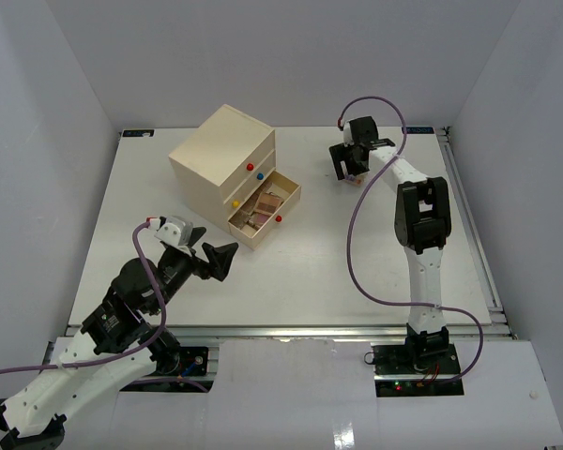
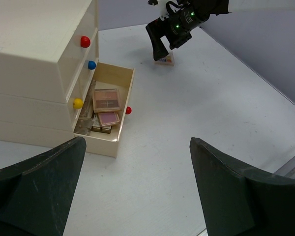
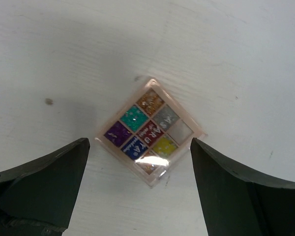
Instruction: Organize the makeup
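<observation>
The white table (image 1: 357, 272) fills most of the overhead view. The cream drawer chest (image 1: 220, 150) stands in its upper left of centre, with the bottom drawer (image 1: 288, 199) pulled out toward the middle. Lower left, the left gripper (image 1: 220, 262) hangs above bare table short of that drawer, its fingers spread as wide as they go and holding nothing. Upper right of centre, the right gripper (image 1: 349, 169) points down with its fingers wide apart on either side of a square glitter palette (image 3: 150, 132), which lies flat on the table and is not gripped. Several flat pink and brown palettes (image 2: 107, 100) already lie stacked in the open drawer. The job looks nearly done: the glitter palette is the only loose piece showing, and the drawer has yet to be shut.
</observation>
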Robot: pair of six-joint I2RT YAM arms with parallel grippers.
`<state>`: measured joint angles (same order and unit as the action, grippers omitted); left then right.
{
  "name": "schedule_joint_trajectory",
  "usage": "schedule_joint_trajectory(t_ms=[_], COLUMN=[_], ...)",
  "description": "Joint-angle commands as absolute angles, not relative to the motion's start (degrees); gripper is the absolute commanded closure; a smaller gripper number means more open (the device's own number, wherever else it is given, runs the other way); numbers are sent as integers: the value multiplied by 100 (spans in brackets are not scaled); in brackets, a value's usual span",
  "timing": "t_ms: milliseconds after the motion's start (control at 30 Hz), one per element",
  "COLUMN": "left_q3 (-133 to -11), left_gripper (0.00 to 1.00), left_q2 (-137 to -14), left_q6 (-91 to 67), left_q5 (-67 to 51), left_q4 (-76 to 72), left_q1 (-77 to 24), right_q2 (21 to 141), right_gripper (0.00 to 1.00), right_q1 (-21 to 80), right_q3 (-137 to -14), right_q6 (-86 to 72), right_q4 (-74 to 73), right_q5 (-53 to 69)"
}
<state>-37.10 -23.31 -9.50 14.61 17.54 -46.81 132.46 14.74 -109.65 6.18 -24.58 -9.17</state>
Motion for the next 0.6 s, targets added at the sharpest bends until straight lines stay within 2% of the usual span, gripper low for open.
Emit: schedule_joint_trajectory(t_ms=[0, 233, 400, 567], left_q3=[-3695, -3691, -3691, -3691], left_gripper=[2, 2, 2, 2], left_q2=[-2369, -2355, -2410, -2428], left_q6=[-940, -940, -942, -947], left_q5=[1539, 1582, 1573, 1591], left_q4=[1675, 1680, 1679, 1679], left_q1=[-4653, -4658, -4657, -4658], right_q2=[13117, 13274, 13728, 14056], right_gripper=[10, 10, 10, 10], right_q1=[1454, 1392, 1329, 1314], right_q3=[-11358, -11632, -12582, -12760], right_q6=[2265, 3263, 4319, 4947], right_q4=[-2490, -2657, -3643, -3909], right_q5=[454, 877, 1213, 954])
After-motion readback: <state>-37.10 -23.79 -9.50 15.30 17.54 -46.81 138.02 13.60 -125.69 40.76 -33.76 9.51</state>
